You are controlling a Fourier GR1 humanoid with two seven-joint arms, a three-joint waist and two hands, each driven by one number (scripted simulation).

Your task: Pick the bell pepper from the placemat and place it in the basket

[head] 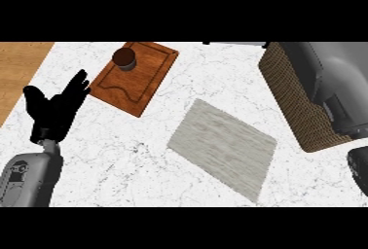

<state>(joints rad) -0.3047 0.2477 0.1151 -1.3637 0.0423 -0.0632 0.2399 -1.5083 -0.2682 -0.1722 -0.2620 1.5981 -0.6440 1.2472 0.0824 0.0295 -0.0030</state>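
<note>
Nowhere on the bench point(144, 160) can you make out the bell pepper, so you cannot tell its place, long axis or look. Your grey, finely streaked placemat point(223, 146) lies as a slanted rectangle at centre. Right of it sits the brown woven basket point(298, 107), with your grey right forearm point(327, 73) across it; the right hand point(358, 168) is a black shape at the edge, its state unclear. Your left hand point(56, 104) rests spread, beside a wooden board point(140, 82) carrying a dark round cup point(124, 58).
</note>
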